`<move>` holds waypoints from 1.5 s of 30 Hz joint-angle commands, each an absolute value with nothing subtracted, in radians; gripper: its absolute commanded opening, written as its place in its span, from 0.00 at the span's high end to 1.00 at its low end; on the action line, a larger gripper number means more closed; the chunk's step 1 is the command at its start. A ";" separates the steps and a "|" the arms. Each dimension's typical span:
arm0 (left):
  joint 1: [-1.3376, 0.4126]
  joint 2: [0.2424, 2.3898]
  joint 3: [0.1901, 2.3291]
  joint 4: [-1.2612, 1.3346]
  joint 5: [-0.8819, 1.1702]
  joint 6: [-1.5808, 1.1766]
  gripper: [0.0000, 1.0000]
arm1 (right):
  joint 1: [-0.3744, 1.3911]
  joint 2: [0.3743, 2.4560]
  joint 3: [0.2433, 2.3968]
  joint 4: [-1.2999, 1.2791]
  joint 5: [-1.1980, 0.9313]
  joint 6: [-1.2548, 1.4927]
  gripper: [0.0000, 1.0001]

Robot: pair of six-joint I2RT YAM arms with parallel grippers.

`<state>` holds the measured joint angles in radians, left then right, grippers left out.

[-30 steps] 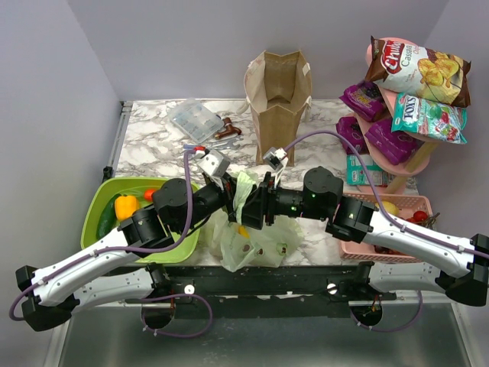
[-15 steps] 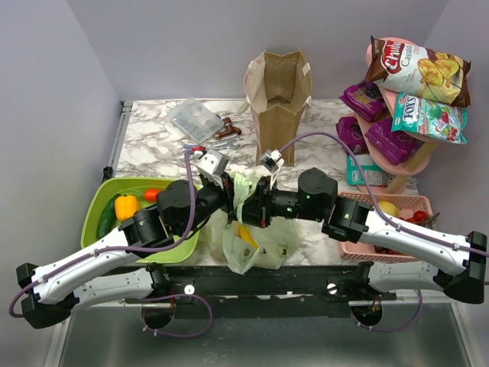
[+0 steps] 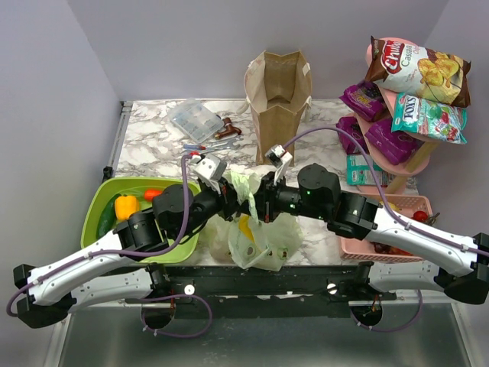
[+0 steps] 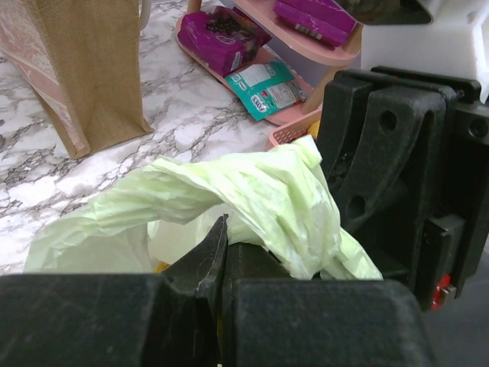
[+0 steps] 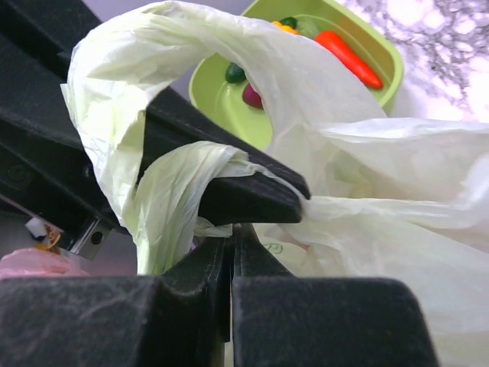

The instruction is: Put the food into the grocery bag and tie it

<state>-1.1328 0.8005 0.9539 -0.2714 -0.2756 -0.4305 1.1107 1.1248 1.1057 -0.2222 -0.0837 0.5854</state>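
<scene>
In the last sec we've nudged both arms slightly and shut the right pincer over the bag (image 3: 263, 237) at mid near edge. The left pincer (image 3: 231, 197) and right pincer (image 3: 258, 202) are each clamped on a handle, so tying looks underway. Sth yellow shows inside the bag, yet the green tub (image 3: 95, 202) near the left corner holds a pepper (image 3: 126, 205), cucumber (image 3: 105, 222) etc.

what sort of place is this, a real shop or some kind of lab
Probably a robot test cell staged as a grocery counter, not a real shop: a marble-pattern table boxed in by plain walls, a pink rack of snack packets, a green tub of produce, and a thin grocery bag.
</scene>
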 commanded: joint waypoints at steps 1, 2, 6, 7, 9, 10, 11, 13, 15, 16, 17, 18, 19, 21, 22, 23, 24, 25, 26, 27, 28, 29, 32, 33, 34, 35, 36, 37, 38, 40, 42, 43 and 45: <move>-1.150 0.790 0.949 -0.331 -0.197 -0.439 1.00 | 1.098 1.114 1.176 -0.251 0.045 0.554 0.99; -1.151 0.789 0.946 -0.334 -0.195 -0.439 1.00 | 1.098 1.112 1.179 -0.257 0.051 0.554 0.99; -1.151 0.772 0.938 -0.337 -0.190 -0.439 1.00 | 1.098 1.105 1.192 -0.282 0.079 0.554 0.99; -1.151 0.767 0.937 -0.339 -0.192 -0.440 1.00 | 1.098 1.105 1.196 -0.291 0.091 0.555 0.99; -1.151 0.758 0.933 -0.343 -0.195 -0.442 1.00 | 1.098 1.102 1.205 -0.312 0.127 0.561 0.99; -1.151 0.754 0.931 -0.346 -0.196 -0.443 1.00 | 1.097 1.100 1.207 -0.322 0.149 0.564 0.99; -1.151 0.752 0.931 -0.350 -0.196 -0.443 1.00 | 1.098 1.096 1.209 -0.329 0.167 0.568 0.99; -1.152 0.746 0.930 -0.354 -0.197 -0.443 1.00 | 1.097 1.091 1.209 -0.343 0.214 0.576 0.99; -1.152 0.742 0.927 -0.357 -0.198 -0.445 1.00 | 1.098 1.088 1.209 -0.358 0.251 0.585 0.99; -1.151 0.739 0.923 -0.359 -0.198 -0.445 1.00 | 1.098 1.086 1.209 -0.367 0.272 0.593 0.99; -1.152 0.738 0.918 -0.358 -0.199 -0.445 1.00 | 1.097 1.086 1.207 -0.373 0.292 0.598 0.99; -1.151 0.735 0.915 -0.357 -0.201 -0.445 1.00 | 1.098 1.087 1.205 -0.379 0.308 0.604 0.99; -1.151 0.736 0.913 -0.359 -0.202 -0.445 1.00 | 1.098 1.086 1.203 -0.385 0.325 0.609 0.99; -1.151 0.738 0.913 -0.362 -0.201 -0.443 1.00 | 1.098 1.088 1.203 -0.393 0.351 0.621 0.99; -1.151 0.738 0.915 -0.365 -0.200 -0.442 1.00 | 1.098 1.087 1.203 -0.393 0.360 0.625 0.99; -1.151 0.739 0.916 -0.365 -0.199 -0.441 1.00 | 1.098 1.089 1.203 -0.395 0.372 0.631 0.99; -1.151 0.737 0.916 -0.367 -0.198 -0.440 1.00 | 1.097 1.089 1.203 -0.396 0.382 0.638 0.99; -1.151 0.735 0.916 -0.368 -0.197 -0.439 1.00 | 1.098 1.090 1.203 -0.396 0.390 0.643 0.99; -1.152 0.733 0.916 -0.370 -0.198 -0.439 1.00 | 1.097 1.091 1.203 -0.396 0.399 0.648 0.99; -1.151 0.729 0.914 -0.368 -0.198 -0.439 1.00 | 1.098 1.091 1.203 -0.397 0.406 0.653 0.99; -1.151 0.725 0.911 -0.368 -0.198 -0.439 1.00 | 1.098 1.094 1.203 -0.397 0.413 0.657 0.99; -1.151 0.721 0.909 -0.369 -0.197 -0.439 1.00 | 1.098 1.094 1.201 -0.397 0.420 0.664 0.99; -1.152 0.707 0.899 -0.371 -0.196 -0.439 1.00 | 1.098 1.100 1.201 -0.399 0.439 0.683 0.99; -1.151 0.702 0.898 -0.373 -0.196 -0.440 1.00 | 1.097 1.101 1.200 -0.399 0.446 0.691 0.99; -1.151 0.695 0.892 -0.375 -0.197 -0.441 1.00 | 1.098 1.101 1.198 -0.399 0.457 0.698 0.99; -1.152 0.689 0.889 -0.377 -0.199 -0.443 1.00 | 1.098 1.101 1.198 -0.401 0.469 0.707 0.99; -1.151 0.681 0.884 -0.380 -0.204 -0.446 1.00 | 1.098 1.101 1.198 -0.411 0.491 0.721 0.99; -1.151 0.673 0.880 -0.386 -0.209 -0.448 1.00 | 1.097 1.099 1.198 -0.425 0.514 0.739 0.99; -1.151 0.662 0.878 -0.390 -0.216 -0.451 1.00 | 1.098 1.099 1.198 -0.439 0.543 0.765 0.99; -1.151 0.644 0.874 -0.404 -0.236 -0.456 1.00 | 1.097 1.098 1.198 -0.470 0.593 0.807 0.99; -1.152 0.624 0.870 -0.418 -0.264 -0.469 1.00 | 1.098 1.090 1.191 -0.488 0.629 0.844 0.99; -1.151 0.611 0.868 -0.420 -0.279 -0.475 1.00 | 1.097 1.084 1.182 -0.491 0.639 0.857 0.99; -1.151 0.595 0.862 -0.423 -0.297 -0.489 1.00 | 1.097 1.071 1.163 -0.491 0.657 0.889 0.99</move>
<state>-1.1454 0.6453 0.8761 -0.3698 -0.2417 -0.4522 1.1061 1.1030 1.1751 -0.4503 0.4889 0.8017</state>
